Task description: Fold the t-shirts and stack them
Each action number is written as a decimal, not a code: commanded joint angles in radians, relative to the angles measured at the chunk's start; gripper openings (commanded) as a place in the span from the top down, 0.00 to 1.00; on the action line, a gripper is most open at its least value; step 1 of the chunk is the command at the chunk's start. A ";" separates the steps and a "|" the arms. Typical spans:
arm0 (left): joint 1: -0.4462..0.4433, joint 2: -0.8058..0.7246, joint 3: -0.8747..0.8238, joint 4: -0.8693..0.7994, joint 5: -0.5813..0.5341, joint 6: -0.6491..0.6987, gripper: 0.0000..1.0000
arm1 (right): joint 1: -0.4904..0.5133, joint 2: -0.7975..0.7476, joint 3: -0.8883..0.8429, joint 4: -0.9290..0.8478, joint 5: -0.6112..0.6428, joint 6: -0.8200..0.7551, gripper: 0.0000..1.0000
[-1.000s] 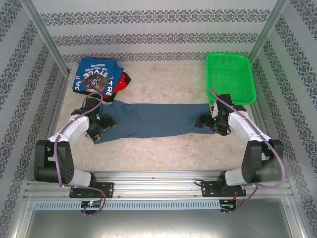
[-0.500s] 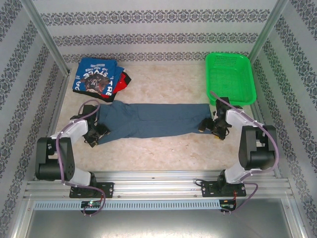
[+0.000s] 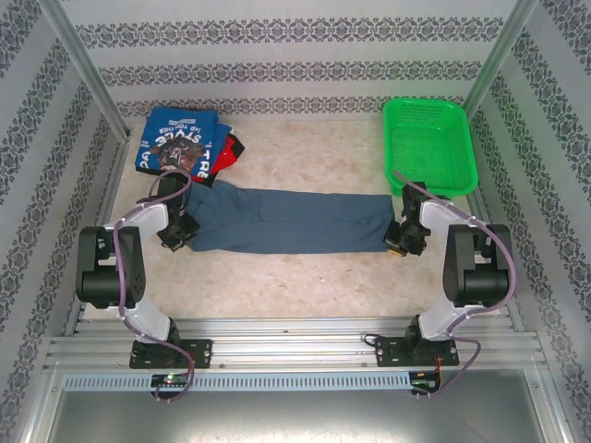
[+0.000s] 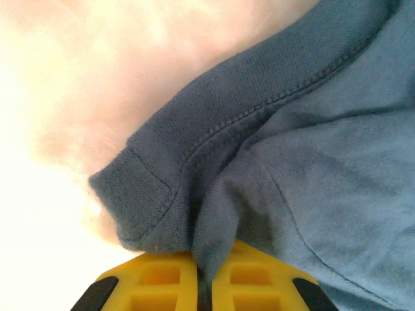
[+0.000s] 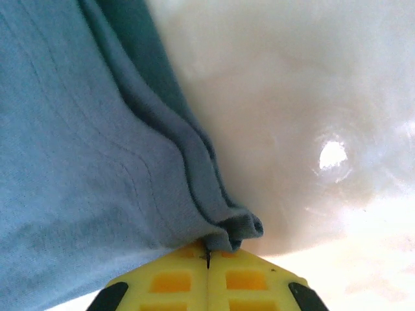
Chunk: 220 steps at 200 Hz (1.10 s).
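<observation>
A plain slate-blue t-shirt (image 3: 286,220) lies as a long folded band across the middle of the table. At its left end my left gripper (image 3: 177,235) is shut on the near corner; in the left wrist view a fold of the cloth (image 4: 214,214) is pinched between the yellow fingers (image 4: 165,285). My right gripper (image 3: 399,238) is shut on the near right corner, where the hem (image 5: 233,227) is bunched between its yellow fingers (image 5: 249,282). A pile of folded t-shirts (image 3: 180,140), bright blue on top with red and black beneath, sits at the far left.
A green plastic mesh basket (image 3: 428,143) stands at the far right, just beyond the right arm. Metal frame posts and patterned walls close in the table on three sides. Bare marble tabletop (image 3: 305,277) lies between the shirt and the arms' bases.
Both grippers went from open to shut on the slate-blue shirt's near corners. The left wrist swung in toward the shirt's left end, and the shirt now lies as a neater, narrower band.
</observation>
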 commanded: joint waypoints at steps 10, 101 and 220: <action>0.013 0.054 0.018 -0.005 -0.059 0.046 0.93 | 0.015 -0.090 -0.115 -0.045 -0.002 0.068 0.98; 0.016 -0.028 0.113 -0.120 -0.090 0.075 0.31 | 0.124 -0.329 -0.100 -0.233 -0.019 0.161 0.45; -0.250 0.300 0.406 -0.085 -0.117 -0.004 0.34 | 0.290 -0.004 0.263 0.050 -0.120 -0.074 0.08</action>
